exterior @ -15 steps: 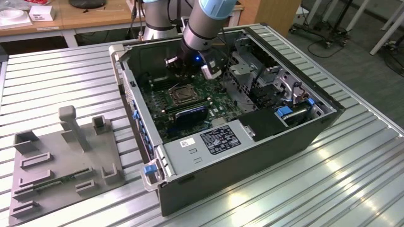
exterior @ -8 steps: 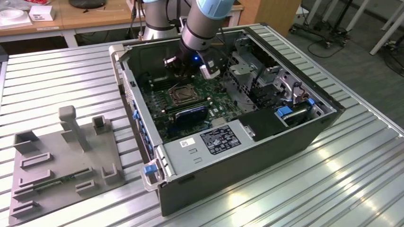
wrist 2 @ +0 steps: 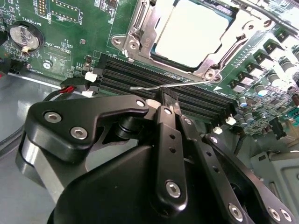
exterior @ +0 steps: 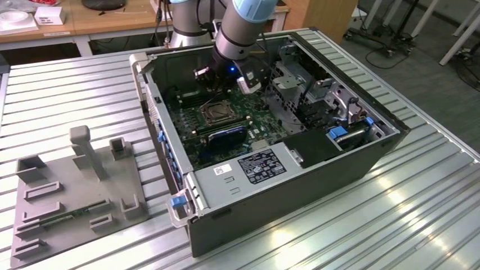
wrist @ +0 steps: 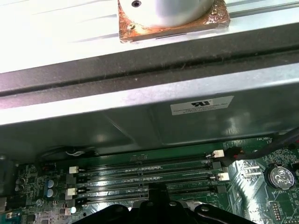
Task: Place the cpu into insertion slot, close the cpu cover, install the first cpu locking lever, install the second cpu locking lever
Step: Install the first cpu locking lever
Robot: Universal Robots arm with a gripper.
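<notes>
The cpu (wrist 2: 189, 28) lies flat in the insertion slot (exterior: 215, 113) on the green board inside the open computer case. The silvery cpu cover (wrist 2: 138, 25) is folded down around it, and the chip shows through its window. One thin wire locking lever (wrist 2: 145, 87) stands out sideways from the socket's corner, over the black memory slots. My gripper (wrist 2: 166, 99) is shut, its black fingertips right against the middle of that lever. Whether they clamp the wire I cannot tell. In the exterior view the gripper (exterior: 223, 84) hangs inside the case just behind the socket.
Long black memory slots (wrist: 145, 170) run beside the socket, near the case wall (wrist: 140, 107). A coin battery (wrist 2: 21, 37) and small connectors sit nearby. A drive cage (exterior: 307, 95) fills the case's right side. A grey fixture plate (exterior: 75, 191) lies at the exterior view's left.
</notes>
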